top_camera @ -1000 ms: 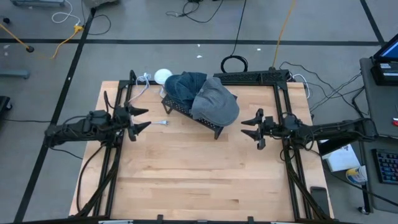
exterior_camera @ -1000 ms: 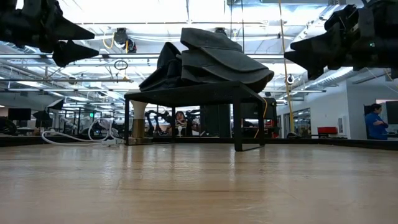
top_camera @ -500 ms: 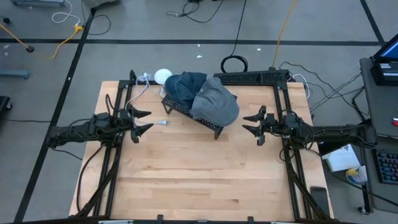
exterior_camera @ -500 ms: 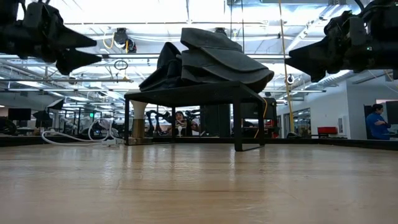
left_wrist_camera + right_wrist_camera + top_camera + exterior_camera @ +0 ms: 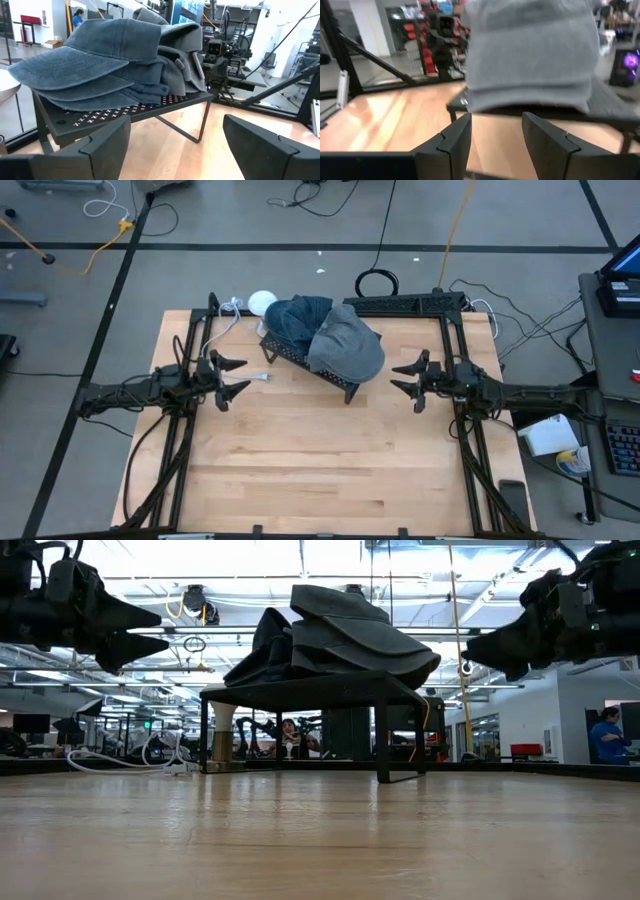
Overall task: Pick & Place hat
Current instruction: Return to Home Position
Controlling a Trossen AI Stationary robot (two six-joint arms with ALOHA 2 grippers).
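A black wire rack [image 5: 345, 385] stands on its legs at the table's far middle. Blue hats [image 5: 298, 320] lie stacked on it, with a grey hat [image 5: 350, 345] on the rack's right part. In the left wrist view the blue hats [image 5: 100, 55] lie brim-forward on the rack's top [image 5: 125, 112]. My left gripper [image 5: 242, 376] hovers open, left of the rack and pointing at it. My right gripper [image 5: 397, 376] hovers open, right of the rack, facing the grey hat [image 5: 535, 50]. Neither has anything between its fingers.
A white round object [image 5: 262, 302] and a white cable [image 5: 232, 315] lie behind the rack's left end. Black frame rails [image 5: 455, 340] run along the table's sides and far right. The near half of the wooden table [image 5: 320, 470] is bare. A person [image 5: 605, 735] stands in the room beyond.
My left gripper has come down, staying open, and has edged a little toward the rack. My right gripper's fingertips have dipped slightly. The rack and the hats have stayed where they were.
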